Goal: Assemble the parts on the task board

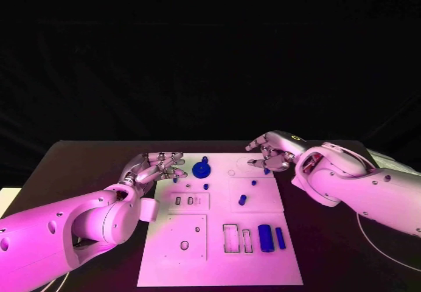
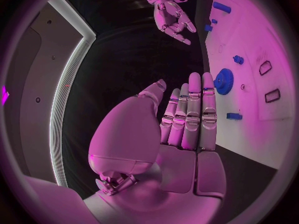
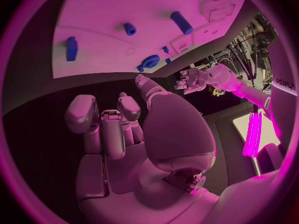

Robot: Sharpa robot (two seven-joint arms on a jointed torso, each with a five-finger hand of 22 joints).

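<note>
At the far edge of the white rectangular task board [image 1: 219,267], your left hand [image 1: 156,167] and right hand [image 1: 274,152] hover empty, fingers loosely apart. The blue toothed gear [image 1: 202,170] lies near the left fingers [image 2: 201,102]; no part is grasped yet, so choose one next.

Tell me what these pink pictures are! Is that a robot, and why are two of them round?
Yes, it is a robot with two white arms, and each arm ends in a silver hand. The square picture comes from a camera on its head, looking down at a black table. Its left hand and right hand hang over the far corners of a white task board. Small blue parts lie on that board: a gear near the left hand, a thick cylinder and a thin bar near the front. The round pictures come from cameras at each wrist, looking past that hand's own fingers, so everything bends. Neither hand holds anything. The left hand's fingers are stretched out straight, and the right hand's fingers are partly curled.
</note>
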